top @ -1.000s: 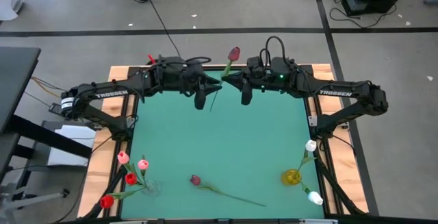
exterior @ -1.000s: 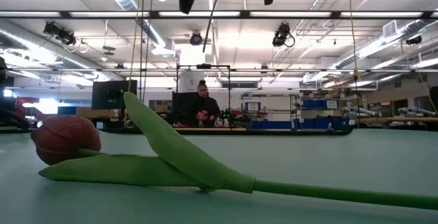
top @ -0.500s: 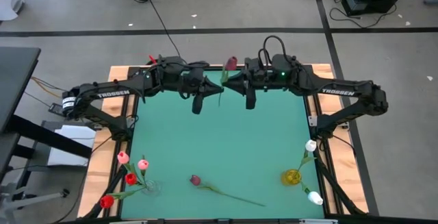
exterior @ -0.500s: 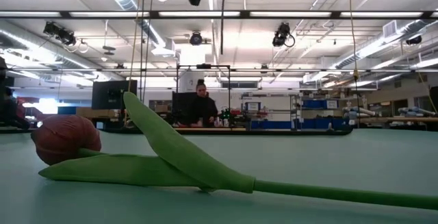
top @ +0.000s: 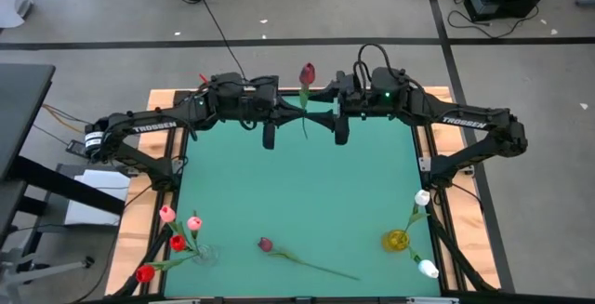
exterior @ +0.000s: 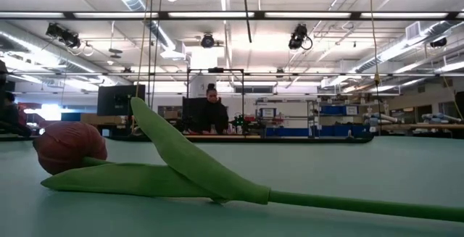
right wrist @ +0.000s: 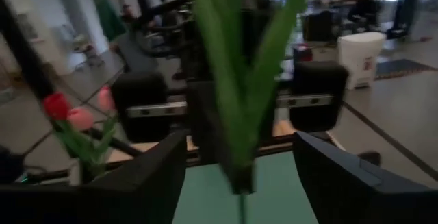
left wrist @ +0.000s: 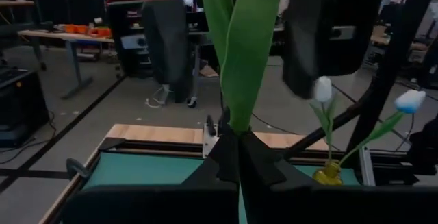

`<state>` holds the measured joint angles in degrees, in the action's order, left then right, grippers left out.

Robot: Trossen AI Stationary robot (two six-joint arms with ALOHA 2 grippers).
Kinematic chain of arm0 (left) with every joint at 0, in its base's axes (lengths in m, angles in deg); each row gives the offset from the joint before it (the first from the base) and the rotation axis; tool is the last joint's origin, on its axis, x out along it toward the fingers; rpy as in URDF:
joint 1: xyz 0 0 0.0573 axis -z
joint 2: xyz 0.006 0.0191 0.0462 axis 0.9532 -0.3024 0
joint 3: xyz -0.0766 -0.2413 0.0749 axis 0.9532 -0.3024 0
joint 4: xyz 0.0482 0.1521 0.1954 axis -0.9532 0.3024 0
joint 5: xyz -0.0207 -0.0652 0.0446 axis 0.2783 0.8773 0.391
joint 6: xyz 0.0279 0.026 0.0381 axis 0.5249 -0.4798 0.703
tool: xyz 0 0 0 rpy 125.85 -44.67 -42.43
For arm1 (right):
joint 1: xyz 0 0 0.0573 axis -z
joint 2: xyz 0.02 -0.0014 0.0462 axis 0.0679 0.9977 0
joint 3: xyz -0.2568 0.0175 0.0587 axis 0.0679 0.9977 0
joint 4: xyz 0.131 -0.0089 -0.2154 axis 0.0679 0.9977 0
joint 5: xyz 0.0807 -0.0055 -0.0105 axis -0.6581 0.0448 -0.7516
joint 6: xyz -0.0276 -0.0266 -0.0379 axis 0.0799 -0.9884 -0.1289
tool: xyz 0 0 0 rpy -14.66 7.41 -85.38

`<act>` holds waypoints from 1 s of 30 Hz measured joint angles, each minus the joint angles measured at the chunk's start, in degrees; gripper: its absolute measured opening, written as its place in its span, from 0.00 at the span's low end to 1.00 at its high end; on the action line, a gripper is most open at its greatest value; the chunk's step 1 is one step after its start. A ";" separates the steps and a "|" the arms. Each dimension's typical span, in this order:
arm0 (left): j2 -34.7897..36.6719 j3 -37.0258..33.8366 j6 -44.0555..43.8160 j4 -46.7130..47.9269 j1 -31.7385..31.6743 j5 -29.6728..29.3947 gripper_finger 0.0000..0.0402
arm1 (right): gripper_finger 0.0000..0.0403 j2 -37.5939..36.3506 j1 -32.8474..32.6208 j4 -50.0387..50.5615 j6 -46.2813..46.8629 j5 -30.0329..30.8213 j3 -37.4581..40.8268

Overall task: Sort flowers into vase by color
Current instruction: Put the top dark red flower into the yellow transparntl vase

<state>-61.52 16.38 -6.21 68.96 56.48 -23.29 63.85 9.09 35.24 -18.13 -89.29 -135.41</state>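
Near edge of green table mat [top: 307,192]: dark maroon artificial tulip [top: 267,244] lying flat between clear vase of red and pink tulips [top: 177,239] and yellow vase of white tulips [top: 409,234]. Far edge, raised: left gripper [left wrist: 236,157] pinching red tulip's green stem [top: 304,109], right gripper [right wrist: 239,162] just beside, fingers spread.

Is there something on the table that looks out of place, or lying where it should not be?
Yes: one dark red tulip lies flat on the green mat between the two vases, not standing in either. The clear vase and yellow vase hold their flowers upright.
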 joint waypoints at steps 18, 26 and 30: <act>-0.98 0.04 -3.68 -2.22 0.02 -0.04 0.03 | 0.05 1.77 -0.14 -2.74 1.30 1.74 0.04; 2.62 0.00 -2.77 2.82 -1.09 -0.69 0.25 | 0.03 -0.14 -1.19 1.61 -3.37 5.01 0.07; 7.27 0.04 -2.57 7.40 -2.96 -1.23 0.38 | 0.03 -2.74 -1.19 2.91 -3.39 5.14 0.07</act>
<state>-54.25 16.42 -8.79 76.36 53.52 -24.52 61.11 7.90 38.16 -21.52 -84.14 -135.35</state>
